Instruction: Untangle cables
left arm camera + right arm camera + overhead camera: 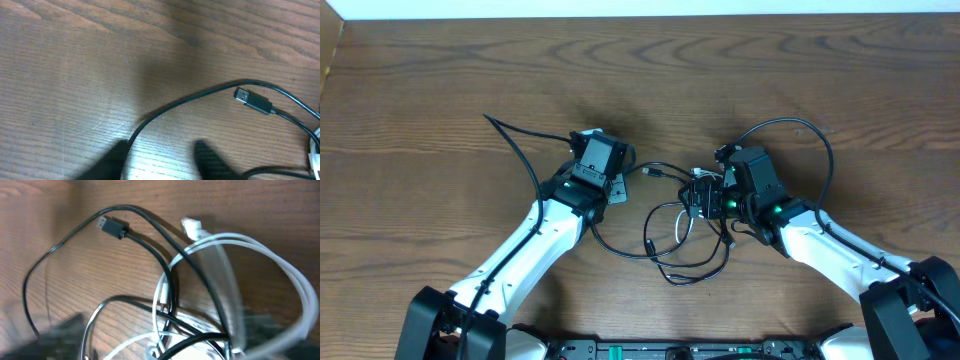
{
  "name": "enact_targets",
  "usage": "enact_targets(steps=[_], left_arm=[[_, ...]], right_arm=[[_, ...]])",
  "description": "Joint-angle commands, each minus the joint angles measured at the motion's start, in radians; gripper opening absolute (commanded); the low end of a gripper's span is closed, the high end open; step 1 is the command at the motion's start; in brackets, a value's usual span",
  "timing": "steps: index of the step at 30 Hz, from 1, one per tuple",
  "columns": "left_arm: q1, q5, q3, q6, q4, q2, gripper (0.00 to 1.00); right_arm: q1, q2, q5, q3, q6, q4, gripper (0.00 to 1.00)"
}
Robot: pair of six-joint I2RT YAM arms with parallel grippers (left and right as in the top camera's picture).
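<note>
Both gape: left tool (162,159) straddles a black cable (200,93); right tool (703,197) straddles tangled cables (173,297).

Thin black cables (200,93) loop on the table, tangled with 1 white cable (280,265). 1 black USB plug (252,101) lies flat.

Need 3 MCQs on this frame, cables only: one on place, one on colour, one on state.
1. The cable tangle lies:
A) in the middle of the table
B) at its far left corner
C) hanging off its edge

2. The one cable that is not black is:
A) red
B) white
C) yellow

3. The black USB plug is:
A) in a socket
B) clamped in fingers
C) lying free on the wood

Answers:
1 A: the overhead view shows the knot centred.
2 B: the white cable loops through the tangle in the right wrist view.
3 C: nothing touches its metal end.
</note>
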Motion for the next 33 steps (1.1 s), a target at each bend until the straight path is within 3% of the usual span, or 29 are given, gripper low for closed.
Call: enact_targets(steps=[1, 7, 12, 14, 16, 20, 24, 33], left_arm=[[0.005, -0.005, 0.016, 0.010, -0.002, 0.004, 0.07], [0.005, 0.004, 0.016, 0.010, -0.020, 0.006, 0.08], [0.005, 0.123, 0.014, 0.011, -0.024, 0.036, 0.08], [0.005, 0.169, 0.014, 0.011, -0.035, 0.060, 0.08], [0.005, 0.209, 0.014, 0.011, -0.056, 0.093, 0.08], [0.005, 0.339, 0.014, 0.100, -0.079, 0.177, 0.08], [0.005, 0.555, 0.014, 0.263, -0.053, 0.207, 0.08], [0.005, 0.713, 0.014, 0.370, -0.031, 0.207, 0.15]], right_arm=[[0.005, 0.005, -0.019, -0.002, 0.008, 0.014, 0.01], [0.006, 0.005, 0.030, -0.002, -0.019, 0.013, 0.01], [0.006, 0.005, 0.045, -0.002, -0.019, 0.012, 0.01], [0.006, 0.005, 0.064, -0.002, -0.019, 0.008, 0.10], [0.007, 0.005, 0.093, -0.002, -0.019, 0.007, 0.26], [0.006, 0.005, 0.107, -0.002, -0.019, 0.008, 0.34], [0.006, 0.005, 0.107, -0.002, -0.018, 0.012, 0.32], [0.007, 0.005, -0.034, -0.002, 0.062, 0.052, 0.31]])
